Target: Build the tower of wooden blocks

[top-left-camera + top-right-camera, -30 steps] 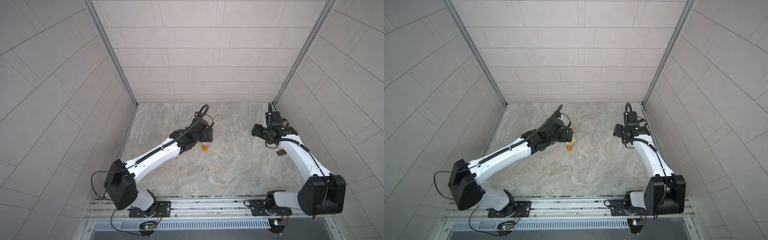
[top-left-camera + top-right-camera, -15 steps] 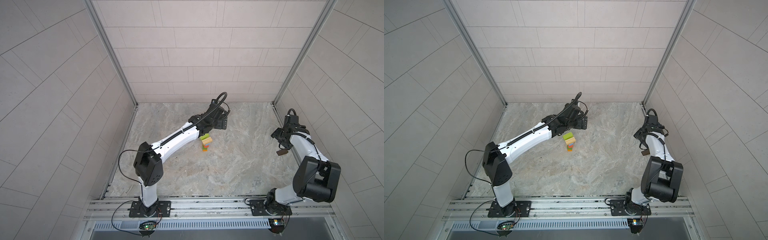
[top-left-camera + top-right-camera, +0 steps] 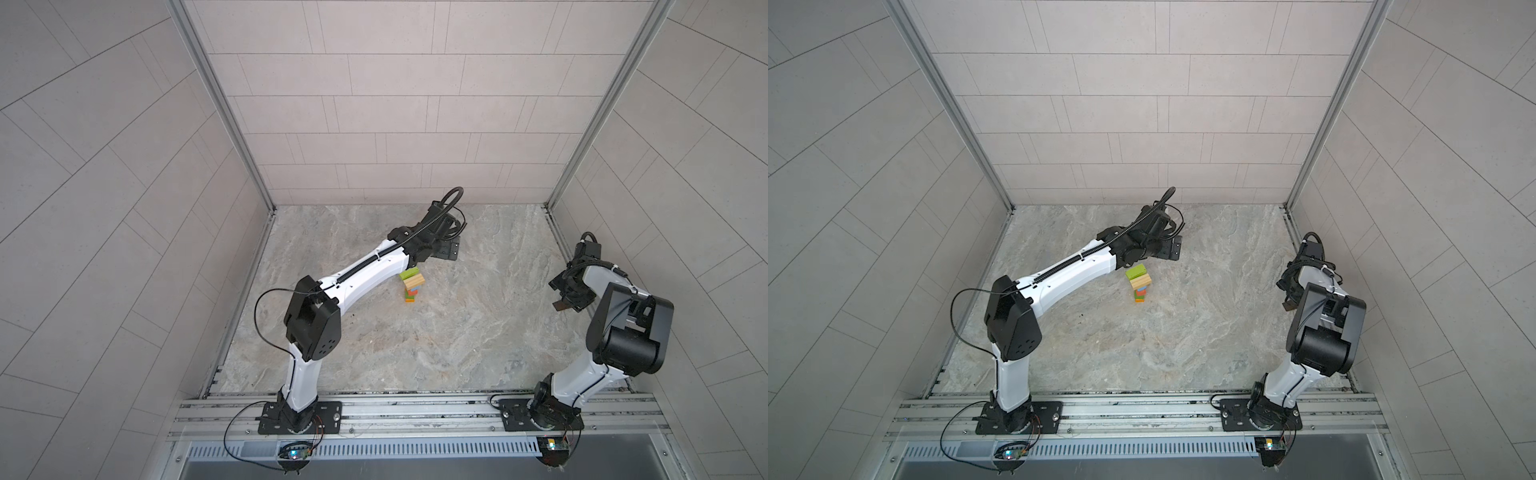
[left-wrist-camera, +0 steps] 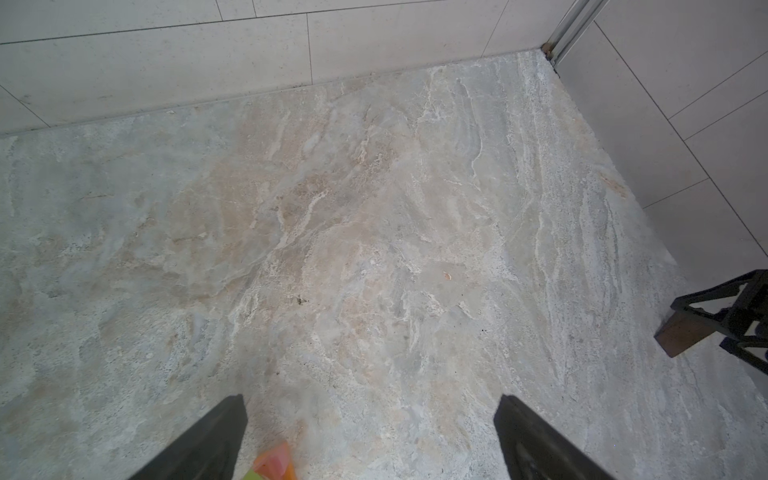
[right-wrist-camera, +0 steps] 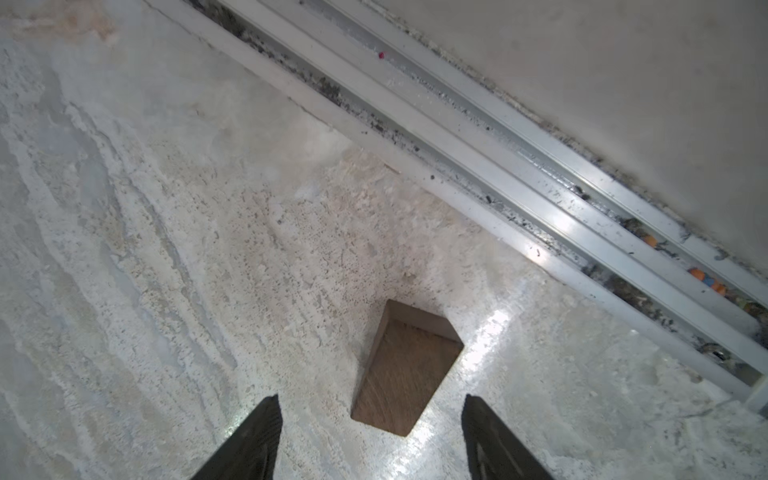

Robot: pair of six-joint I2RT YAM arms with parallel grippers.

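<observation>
- Now, tower [image 3: 412,286] [image 3: 1139,284] stands upright around mid-table [image 3: 415,357], free of both arms.
- Top piece is a lime block [image 3: 409,274], turned a bit askew vs. the tan block [image 3: 414,282] under it; below come thin blue, orange and green layers, w/ orange at the base.
- Left gripper [image 3: 448,249] [image 3: 1170,248] hangs past the tower toward the back wall, near it but not touching.
- Left wrist view: left gripper [image 4: 370,400] has fingers spread wide, nothing between them but bare table; a small orange-pink and lime corner of the tower [image 4: 274,463] peeks in close to one finger.
- Dark brown block [image 3: 561,306] [image 3: 1286,306] lies over by the right wall, well apart from the tower.
- Right gripper [image 3: 572,300] sits down over that block.
- Right wrist view: right gripper [image 5: 372,399] has fingers parted, one each side of the dark brown block [image 5: 409,365]; a gap shows on both sides, so no grip yet.
- Block lies flat on the table near the metal rail [image 5: 478,166] along the wall.
- Left wrist view also catches the right gripper [image 4: 744,328] around the brown block [image 4: 685,334]; contact can't be told from there.
</observation>
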